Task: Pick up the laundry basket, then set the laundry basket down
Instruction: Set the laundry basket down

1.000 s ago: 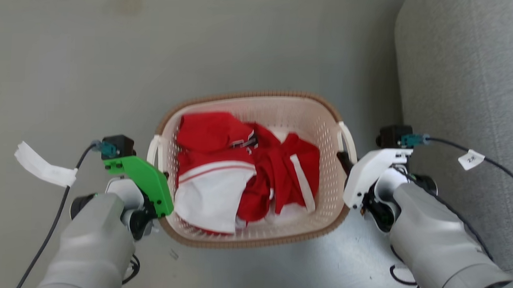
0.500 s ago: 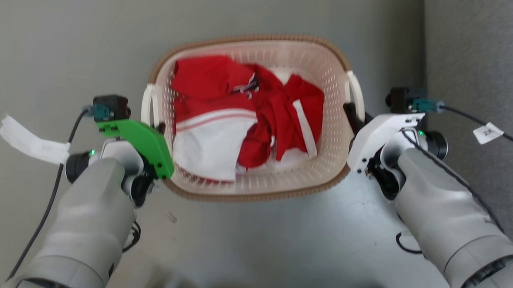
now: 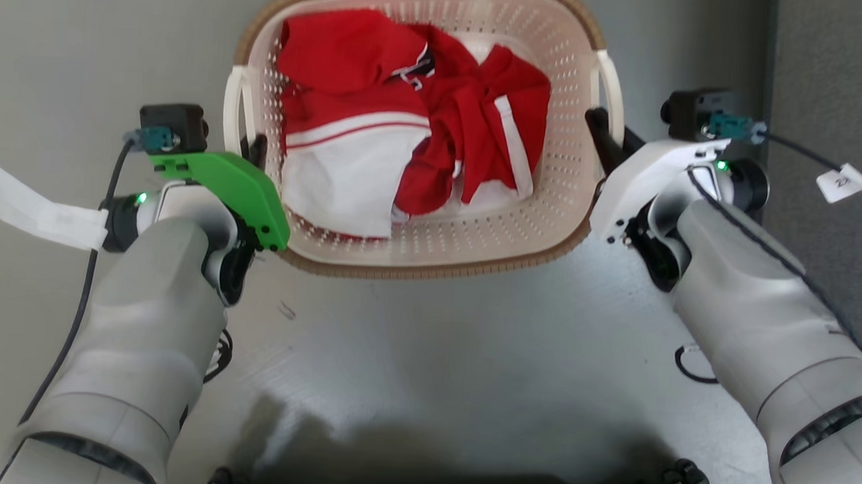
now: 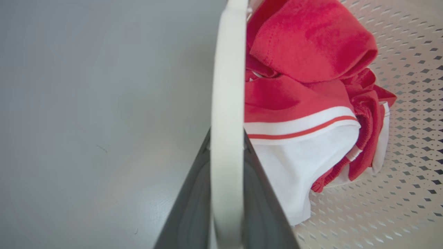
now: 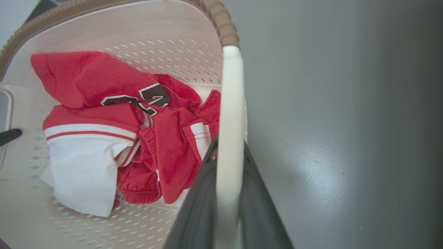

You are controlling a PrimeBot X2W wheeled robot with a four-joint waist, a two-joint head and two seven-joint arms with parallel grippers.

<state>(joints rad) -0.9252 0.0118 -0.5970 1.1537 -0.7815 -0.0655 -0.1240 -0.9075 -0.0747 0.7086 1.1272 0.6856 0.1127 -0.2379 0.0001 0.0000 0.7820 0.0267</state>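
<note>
Cream laundry basket [image 3: 490, 226] – long axis L-R, upright.

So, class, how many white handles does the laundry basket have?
2. The left handle sits between the jaws of the left gripper; the right handle, between those of the right gripper. None looks hidden.

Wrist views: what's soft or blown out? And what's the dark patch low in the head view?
Left wrist view: the basket handle and the dark fingers sit close to the lens and look soft; the clothes are sharp. Right wrist view: the handle is soft too, with a pale sheen on the floor. Head view: sharp; the patch is the robot's black base and a shadow on the floor at the bottom edge.
</note>
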